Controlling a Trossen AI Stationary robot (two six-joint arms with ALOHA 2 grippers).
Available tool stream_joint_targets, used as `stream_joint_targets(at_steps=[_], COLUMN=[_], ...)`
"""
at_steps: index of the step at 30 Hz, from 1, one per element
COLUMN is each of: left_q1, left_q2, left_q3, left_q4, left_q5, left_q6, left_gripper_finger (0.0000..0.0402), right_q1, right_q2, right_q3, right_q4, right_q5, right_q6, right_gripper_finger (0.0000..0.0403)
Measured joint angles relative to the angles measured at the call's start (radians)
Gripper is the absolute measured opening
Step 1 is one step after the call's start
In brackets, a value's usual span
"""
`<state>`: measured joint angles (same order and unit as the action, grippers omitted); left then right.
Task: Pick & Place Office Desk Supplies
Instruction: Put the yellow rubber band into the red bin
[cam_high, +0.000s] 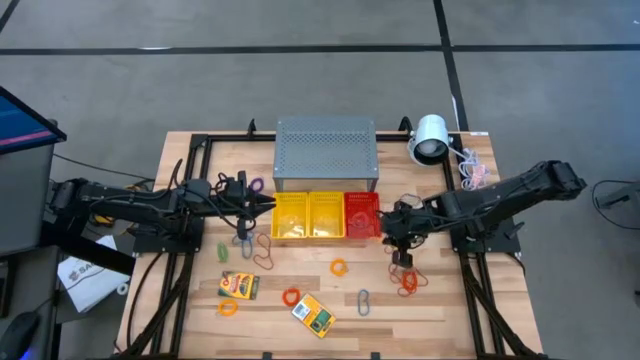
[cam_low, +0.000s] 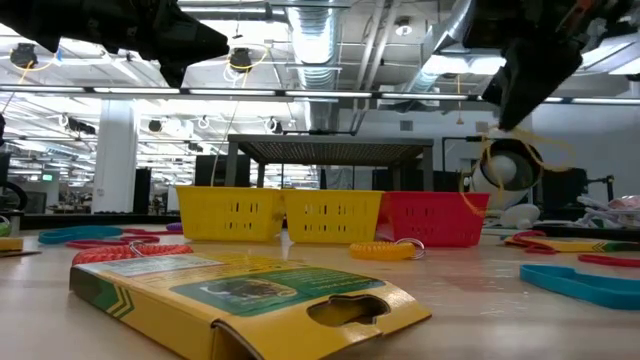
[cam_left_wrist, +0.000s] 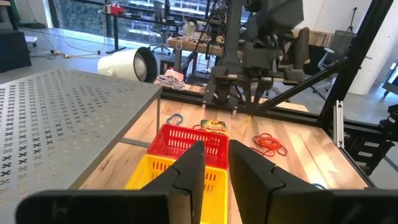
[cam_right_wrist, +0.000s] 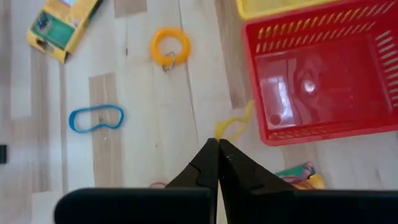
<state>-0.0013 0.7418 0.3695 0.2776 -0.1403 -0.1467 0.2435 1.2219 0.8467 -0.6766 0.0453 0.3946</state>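
Observation:
My right gripper (cam_high: 400, 247) is shut on a thin yellow band loop (cam_right_wrist: 233, 124), just off the near right corner of the red basket (cam_right_wrist: 323, 74). The low view shows the loop (cam_low: 512, 165) hanging under that gripper (cam_low: 503, 122). My left gripper (cam_high: 268, 204) hovers open and empty over the left yellow basket (cam_high: 291, 215); in its wrist view its fingers (cam_left_wrist: 216, 162) stand above the basket row. Lying flat on the table are two yellow-and-green card boxes (cam_high: 239, 285) (cam_high: 313, 314), orange loops (cam_high: 340, 267) (cam_high: 291, 297), red bands (cam_high: 408, 282) and a blue oval clip (cam_high: 364, 301). My right gripper pinches the yellow band loop at its top (cam_right_wrist: 219, 132) between the two fingertips, coming from above and pointing down. The loop hangs slack below the fingers, lifted clear of the table.
The grey perforated box (cam_high: 327, 152) stands behind the three baskets, with a white lamp (cam_high: 430, 138) at its right. A green loop (cam_high: 223, 250) and a purple loop (cam_high: 256, 186) lie near my left arm. A yellow coiled ring (cam_right_wrist: 170, 46) and the blue clip (cam_right_wrist: 96, 118) lie below my right gripper.

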Motion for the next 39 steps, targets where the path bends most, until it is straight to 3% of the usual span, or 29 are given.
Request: stream_joint_targets(at_steps=[20,39], left_q1=[0.0,0.0], left_q2=[0.0,0.0], left_q3=[0.0,0.0], left_q4=[0.019,0.018], left_q5=[0.0,0.0], left_q6=[0.0,0.0], left_gripper_finger=[0.0067,0.0067], right_q1=[0.057,0.055], right_q2=[0.205,0.224], right_q3=[0.0,0.001], right_q4=[0.003,0.078], right_q5=[-0.101,-0.101], right_q6=[0.034,0.024], right_gripper_finger=[0.0,0.0])
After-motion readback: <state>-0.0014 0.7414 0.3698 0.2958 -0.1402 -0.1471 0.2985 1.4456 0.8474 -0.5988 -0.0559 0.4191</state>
